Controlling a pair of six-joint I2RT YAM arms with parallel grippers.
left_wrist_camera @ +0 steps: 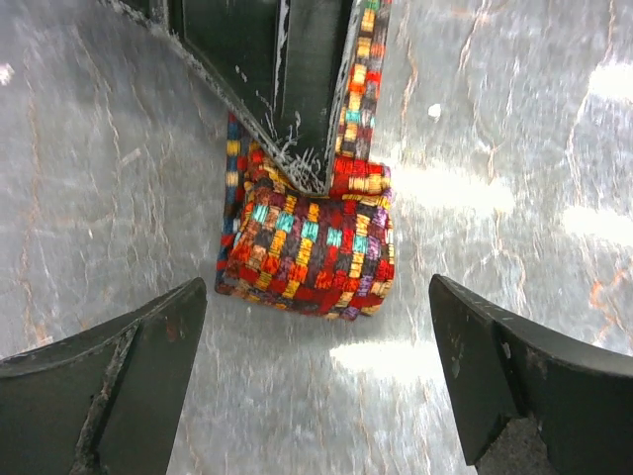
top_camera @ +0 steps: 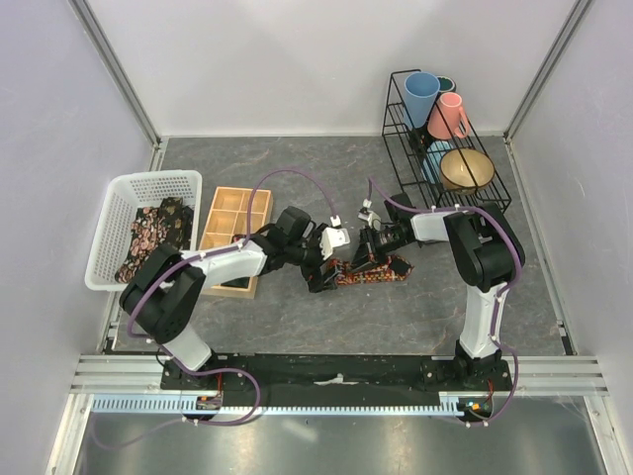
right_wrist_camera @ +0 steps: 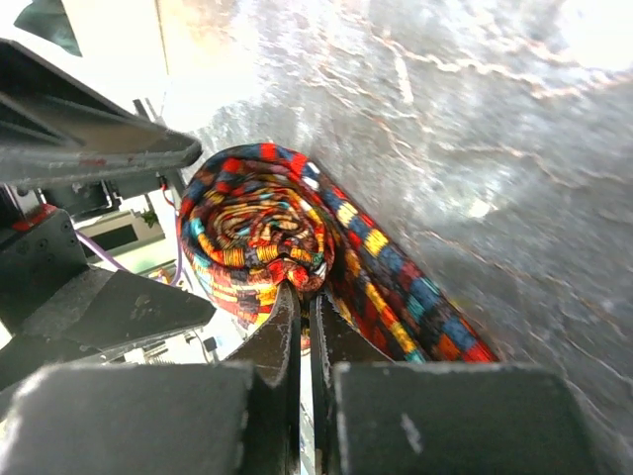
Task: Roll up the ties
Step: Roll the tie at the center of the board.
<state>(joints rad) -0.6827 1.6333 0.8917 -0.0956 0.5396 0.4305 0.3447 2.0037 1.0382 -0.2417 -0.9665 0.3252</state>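
**Fabric coil being clamped at mid-desk**

Red, orange, yellow and teal checks are showing on the tie (top_camera: 381, 275), which is lying on the grey desk (top_camera: 297, 168) near its middle, between the two arms. One end is sitting wound into a tight coil (right_wrist_camera: 257, 233). The unrolled tail (right_wrist_camera: 406, 297) is trailing flat along the desk away from it.

Right end effector (right_wrist_camera: 305, 297) is grasping the coil. Its two fingers are pressing together with almost no gap, biting the fabric at the coil's edge.

Left end effector (left_wrist_camera: 316, 292) is hanging released. Its fingers (left_wrist_camera: 129, 386) are spreading wide to either side of the coil and appearing clear of the fabric.

At the desk's left edge, a white basket (top_camera: 111, 198) is holding further ties (top_camera: 153, 233), dark with a small print. A compartmented wooden tray (top_camera: 223, 213) is lying just beside it on the right, with the left arm crossing above its near end. At the far right, a black wire rack (top_camera: 396, 124) is carrying a blue cup (top_camera: 420, 96), a pink cup (top_camera: 450, 114) and a tan bowl (top_camera: 467, 168).
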